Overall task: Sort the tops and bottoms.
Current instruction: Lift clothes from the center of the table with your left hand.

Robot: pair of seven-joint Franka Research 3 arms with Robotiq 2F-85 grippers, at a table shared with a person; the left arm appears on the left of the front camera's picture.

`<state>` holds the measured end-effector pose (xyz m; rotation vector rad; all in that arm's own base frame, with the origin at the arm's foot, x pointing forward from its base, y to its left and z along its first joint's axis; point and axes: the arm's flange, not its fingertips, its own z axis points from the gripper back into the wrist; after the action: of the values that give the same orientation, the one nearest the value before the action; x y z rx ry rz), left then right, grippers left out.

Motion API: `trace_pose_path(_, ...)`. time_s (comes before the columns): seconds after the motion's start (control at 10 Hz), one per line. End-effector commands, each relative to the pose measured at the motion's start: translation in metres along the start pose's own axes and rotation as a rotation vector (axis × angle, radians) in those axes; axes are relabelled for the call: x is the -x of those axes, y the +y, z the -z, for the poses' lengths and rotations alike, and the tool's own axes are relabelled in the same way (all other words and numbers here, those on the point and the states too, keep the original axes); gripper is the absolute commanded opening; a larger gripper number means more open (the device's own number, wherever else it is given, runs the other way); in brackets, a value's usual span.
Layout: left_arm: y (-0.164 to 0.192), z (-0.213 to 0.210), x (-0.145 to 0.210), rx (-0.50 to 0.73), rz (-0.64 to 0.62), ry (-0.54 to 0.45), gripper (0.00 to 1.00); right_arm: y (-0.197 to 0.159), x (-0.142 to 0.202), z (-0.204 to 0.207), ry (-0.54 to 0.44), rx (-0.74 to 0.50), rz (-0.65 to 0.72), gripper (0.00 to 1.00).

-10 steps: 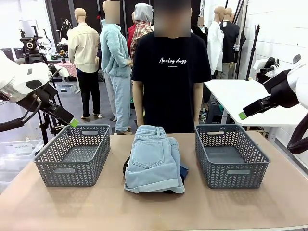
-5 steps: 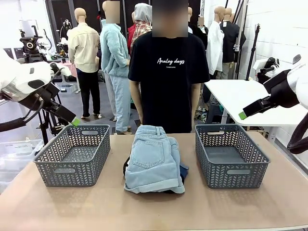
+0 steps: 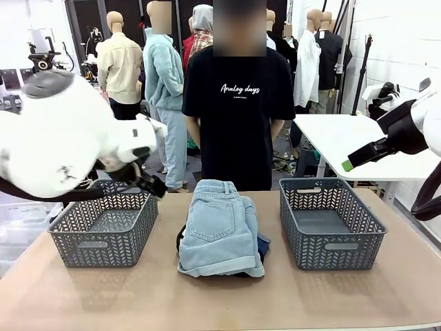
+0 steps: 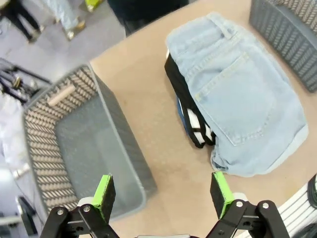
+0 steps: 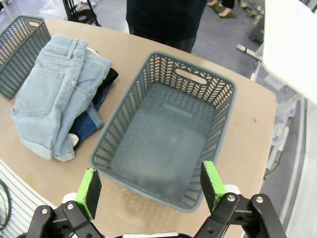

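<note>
A stack of clothes sits mid-desk (image 3: 220, 303) between two grey baskets. Light blue denim shorts (image 3: 220, 231) lie on top, and a darker denim piece (image 5: 86, 124), a black top (image 4: 173, 82) and a white top with black edging (image 4: 194, 119) peek out beneath. The left gripper (image 4: 162, 193), fingers apart and holding nothing, hangs over the desk between the left basket (image 3: 103, 248) and the stack. The right gripper (image 5: 150, 187), also spread wide and holding nothing, hovers above the right basket (image 3: 334, 252). A person (image 3: 238, 117) in a black T-shirt stands at the far side.

Soft washed denim shorts (image 3: 219, 233), matt grey plastic lattice baskets (image 3: 103, 243), and a smooth matt tan tabletop (image 3: 227, 303).
</note>
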<state>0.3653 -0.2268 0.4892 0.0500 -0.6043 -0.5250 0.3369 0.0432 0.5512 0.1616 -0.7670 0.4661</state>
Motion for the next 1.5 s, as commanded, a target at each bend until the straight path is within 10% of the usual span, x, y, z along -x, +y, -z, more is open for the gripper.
trace_pose_path(0.0, -0.021, 0.022, -0.027, -0.006, -0.065, 0.113, 1.0, 0.001, 0.0, 0.001, 0.002, -0.008, 0.016, 1.0)
trace_pose_path(0.8, -0.034, 0.048, -0.034, -0.027, -0.084, 0.215, 1.0, 0.001, 0.0, 0.001, 0.002, -0.008, 0.016, 1.0)
trace_pose_path(1.4, -0.08, 0.11, -0.085, 0.179, -0.245, 0.327, 1.0, 0.001, 0.0, 0.001, 0.002, -0.008, 0.016, 1.0)
